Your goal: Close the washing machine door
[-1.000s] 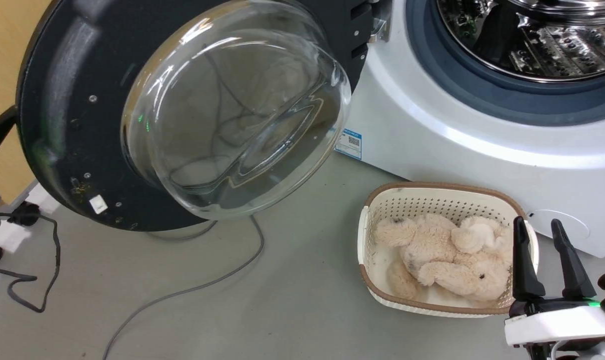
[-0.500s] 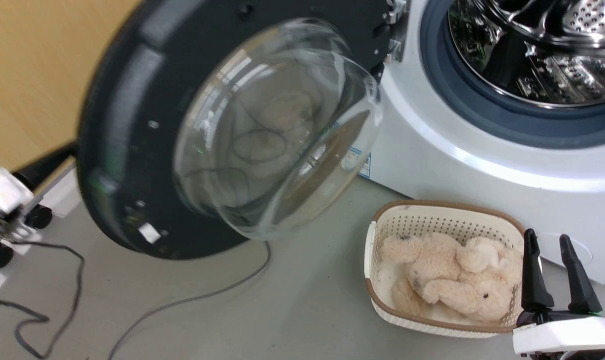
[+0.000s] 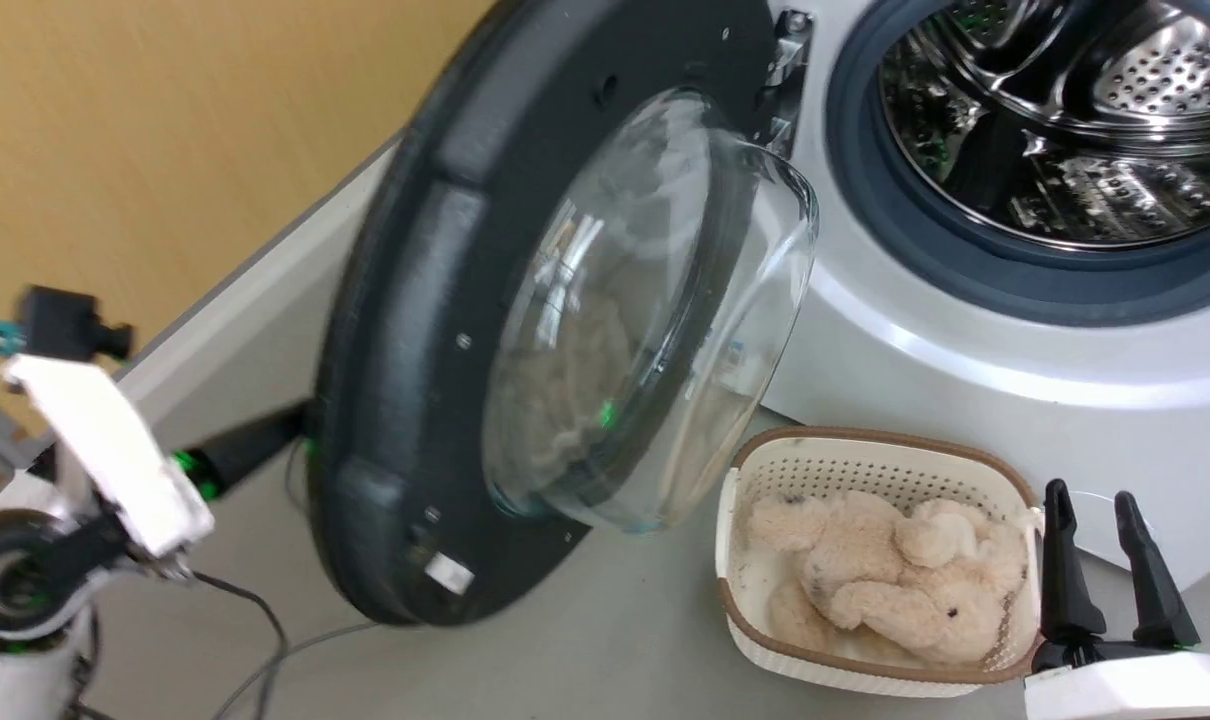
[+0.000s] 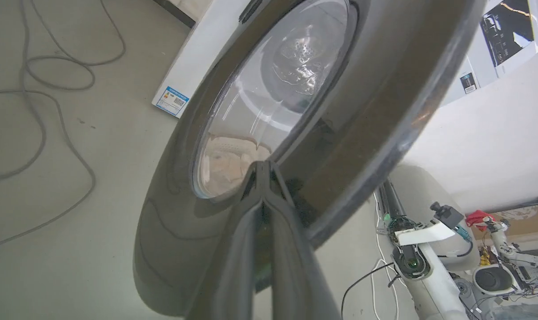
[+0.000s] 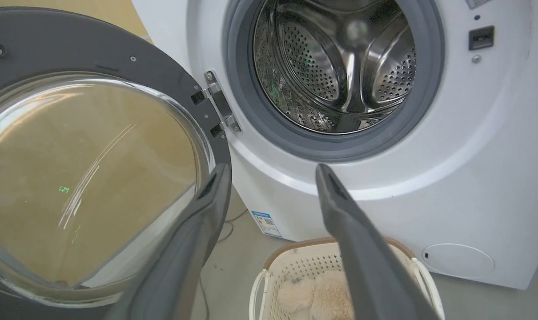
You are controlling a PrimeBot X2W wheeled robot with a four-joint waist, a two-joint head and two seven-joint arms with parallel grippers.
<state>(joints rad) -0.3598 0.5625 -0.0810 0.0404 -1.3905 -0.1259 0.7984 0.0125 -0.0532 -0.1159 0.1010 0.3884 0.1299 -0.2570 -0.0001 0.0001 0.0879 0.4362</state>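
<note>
Swung nearer the washing machine (image 3: 965, 340), the washing machine door (image 3: 435, 330) stands half open. The left gripper (image 4: 263, 166), fingers pressed together, touches its outer face. The right gripper (image 3: 1091, 492) hangs spread, well right of it.

The large round black-rimmed washing machine door (image 3: 405, 330), its clear glass bowl bulging inward, stands half open, hinged at the left of the big white front-loading washing machine (image 3: 965, 370), whose porthole gapes.

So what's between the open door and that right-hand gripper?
A cream basket holding a plush toy sits between door and right gripper, in the head view.
</note>
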